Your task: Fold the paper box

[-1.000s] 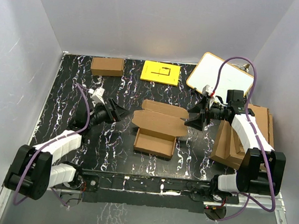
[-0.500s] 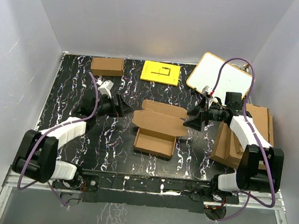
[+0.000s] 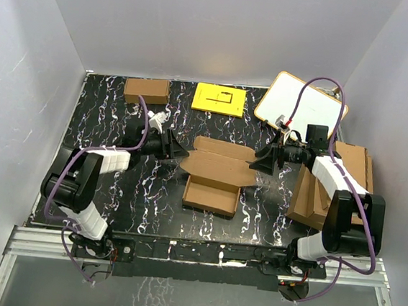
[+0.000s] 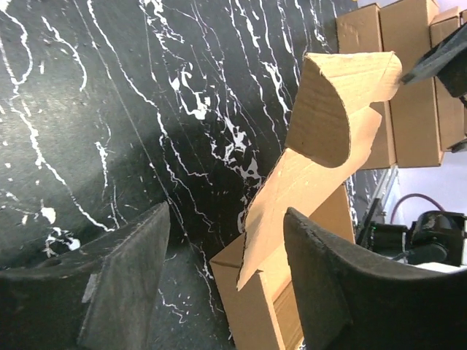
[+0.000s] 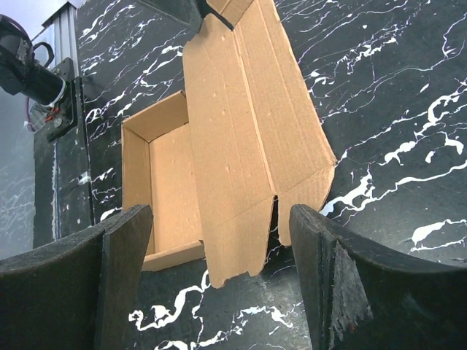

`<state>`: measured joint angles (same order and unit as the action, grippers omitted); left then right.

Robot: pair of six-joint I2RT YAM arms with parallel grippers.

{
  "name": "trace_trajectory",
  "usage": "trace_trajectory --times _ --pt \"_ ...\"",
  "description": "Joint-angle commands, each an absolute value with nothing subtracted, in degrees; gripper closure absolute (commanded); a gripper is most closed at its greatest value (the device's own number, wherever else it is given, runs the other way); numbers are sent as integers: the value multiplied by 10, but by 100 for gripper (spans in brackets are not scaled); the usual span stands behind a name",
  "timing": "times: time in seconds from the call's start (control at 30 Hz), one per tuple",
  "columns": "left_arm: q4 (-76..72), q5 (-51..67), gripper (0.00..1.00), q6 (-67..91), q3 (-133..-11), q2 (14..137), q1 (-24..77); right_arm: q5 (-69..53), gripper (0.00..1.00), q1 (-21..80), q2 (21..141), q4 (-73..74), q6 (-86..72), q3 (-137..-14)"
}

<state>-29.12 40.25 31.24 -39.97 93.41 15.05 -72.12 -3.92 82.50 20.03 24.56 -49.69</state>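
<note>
Open brown cardboard paper box (image 3: pixel 213 177) lies centred on black marbled table (image 3: pixel 149 200), between left gripper (image 3: pixel 181 153) and right gripper (image 3: pixel 259 162); yellow square sheet (image 3: pixel 219 99) behind it.

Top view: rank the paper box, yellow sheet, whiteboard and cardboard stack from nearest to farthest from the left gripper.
1. paper box, centre, right at the left gripper
2. yellow sheet, back centre
3. whiteboard, back right
4. cardboard stack, right edge

Bare counter (image 3: pixel 134 204) lies left and near of the box (image 3: pixel 211 195); on the right the cardboard stack (image 3: pixel 315 200) crowds the right hand (image 3: pixel 259 162); carton (image 3: pixel 146 89), yellow sheet (image 3: pixel 219 99) and whiteboard (image 3: pixel 295 104) line the far edge
</note>
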Motion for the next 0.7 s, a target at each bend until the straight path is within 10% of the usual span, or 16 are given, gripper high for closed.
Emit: trace_trajectory --times 0.0,0.67 --pt "-350 469 42 338 -418 953 147 -729 19 -41 831 163 230 -494" --pt "-433 471 81 320 -372 918 152 -764 21 -36 831 176 227 -506"
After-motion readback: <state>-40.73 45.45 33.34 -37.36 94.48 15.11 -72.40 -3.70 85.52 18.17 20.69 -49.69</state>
